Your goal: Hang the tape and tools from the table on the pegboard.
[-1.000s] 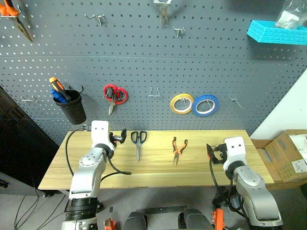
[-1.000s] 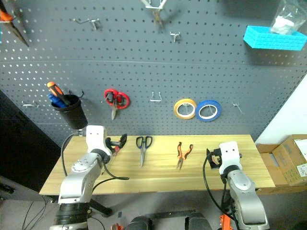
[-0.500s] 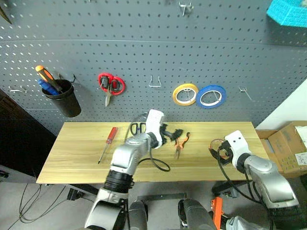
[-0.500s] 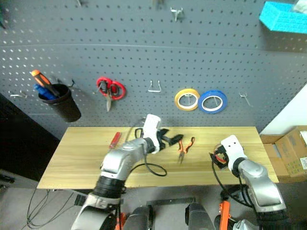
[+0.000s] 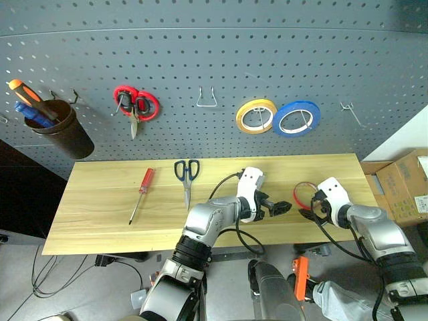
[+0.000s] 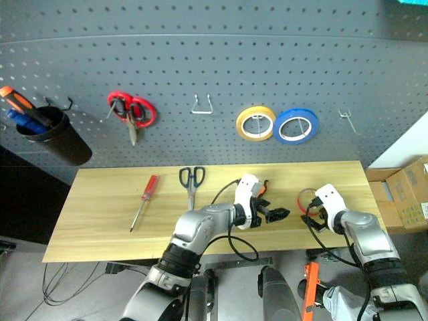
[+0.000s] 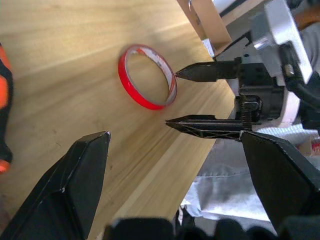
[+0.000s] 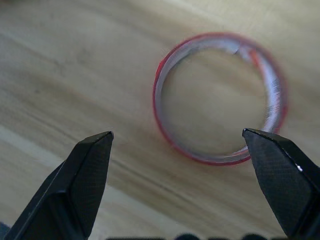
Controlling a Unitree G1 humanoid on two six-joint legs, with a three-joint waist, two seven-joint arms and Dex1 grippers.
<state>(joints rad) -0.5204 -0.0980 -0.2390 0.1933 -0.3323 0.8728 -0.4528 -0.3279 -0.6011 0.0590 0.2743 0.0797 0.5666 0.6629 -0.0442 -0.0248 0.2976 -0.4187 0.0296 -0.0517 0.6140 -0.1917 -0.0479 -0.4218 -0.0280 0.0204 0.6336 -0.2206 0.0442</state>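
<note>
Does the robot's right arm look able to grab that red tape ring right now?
Probably yes: the right gripper is open just beside the red tape, which lies flat on the table with nothing between.

A: Where's the red tape roll (image 8: 220,97)?

B: Flat on the light wood table (image 5: 100,214), near its right end. It's a thin red ring with a pale inner core.

A: The dark-blue-handled scissors (image 5: 186,177)?

B: Left of centre toward the table's far edge, handles far, closed steel blades pointing to the near side.

A: And the red-handled screwdriver (image 5: 140,194)?

B: Left of the scissors, lying at a slant, handle far, tip nearer and leftward.

A: The pliers (image 7: 4,110)?

B: Only an orange-and-black bit of handle shows, left of the tape.

A: The pegboard (image 5: 200,60)?

B: Dark grey, full of holes, upright behind the table, with metal hooks.
</note>
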